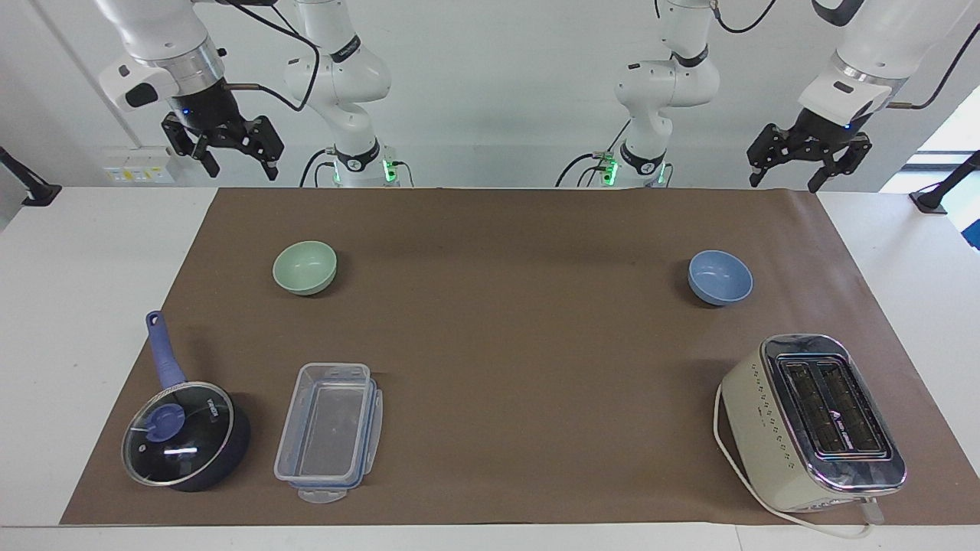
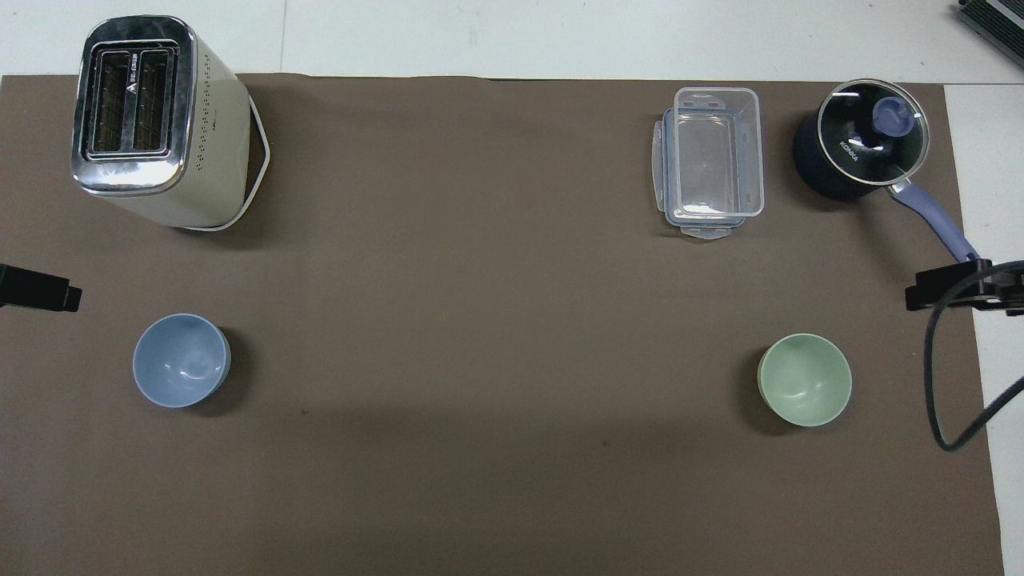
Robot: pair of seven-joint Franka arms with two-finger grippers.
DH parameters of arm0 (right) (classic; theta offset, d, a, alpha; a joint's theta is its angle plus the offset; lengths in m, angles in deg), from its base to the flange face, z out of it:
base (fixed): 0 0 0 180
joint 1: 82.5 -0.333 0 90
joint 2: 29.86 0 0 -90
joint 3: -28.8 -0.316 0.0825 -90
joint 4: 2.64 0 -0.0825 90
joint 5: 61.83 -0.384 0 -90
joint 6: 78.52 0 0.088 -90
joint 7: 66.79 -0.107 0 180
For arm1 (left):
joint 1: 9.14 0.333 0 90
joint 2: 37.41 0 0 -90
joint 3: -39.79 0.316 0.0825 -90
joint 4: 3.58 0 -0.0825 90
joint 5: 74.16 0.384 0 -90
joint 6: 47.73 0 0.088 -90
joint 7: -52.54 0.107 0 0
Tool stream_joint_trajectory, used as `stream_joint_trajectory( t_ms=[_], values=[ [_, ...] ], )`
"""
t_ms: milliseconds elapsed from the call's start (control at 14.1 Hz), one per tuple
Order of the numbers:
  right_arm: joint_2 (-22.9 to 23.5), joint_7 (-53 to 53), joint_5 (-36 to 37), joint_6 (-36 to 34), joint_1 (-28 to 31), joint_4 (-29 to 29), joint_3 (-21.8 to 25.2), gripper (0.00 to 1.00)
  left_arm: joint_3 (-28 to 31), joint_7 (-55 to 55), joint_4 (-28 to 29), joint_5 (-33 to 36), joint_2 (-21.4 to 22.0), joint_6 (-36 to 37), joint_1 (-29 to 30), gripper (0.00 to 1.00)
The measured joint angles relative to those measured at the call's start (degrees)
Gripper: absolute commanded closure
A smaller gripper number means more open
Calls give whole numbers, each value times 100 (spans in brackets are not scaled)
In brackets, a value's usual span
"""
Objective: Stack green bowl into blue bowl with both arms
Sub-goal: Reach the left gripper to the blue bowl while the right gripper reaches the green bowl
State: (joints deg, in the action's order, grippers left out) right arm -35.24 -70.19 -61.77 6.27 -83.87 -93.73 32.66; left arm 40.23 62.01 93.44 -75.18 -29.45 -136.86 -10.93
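Note:
The pale green bowl sits upright on the brown mat toward the right arm's end. The light blue bowl sits upright toward the left arm's end, about as near to the robots. Both bowls are empty. My right gripper hangs open and empty, high over the mat's edge by the robots. My left gripper hangs open and empty, high over the table at its own end. Neither gripper is near a bowl.
A cream toaster with a white cord stands farther from the robots than the blue bowl. A clear plastic box and a dark blue lidded saucepan stand farther out than the green bowl. A black cable hangs at the right arm's end.

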Motion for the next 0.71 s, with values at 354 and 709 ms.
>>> stream_joint_trajectory(
  t_ms=[354, 709],
  values=[
    [-25, 19, 0, -19, 13, -96, -23, 0, 18, 72, 902, -5, 117, -645, 40, 0],
    [-17, 262, 0, 755, 24, -1062, -17, 0, 29, 652, 1793, -234, 208, -1395, 537, 0]
  ],
)
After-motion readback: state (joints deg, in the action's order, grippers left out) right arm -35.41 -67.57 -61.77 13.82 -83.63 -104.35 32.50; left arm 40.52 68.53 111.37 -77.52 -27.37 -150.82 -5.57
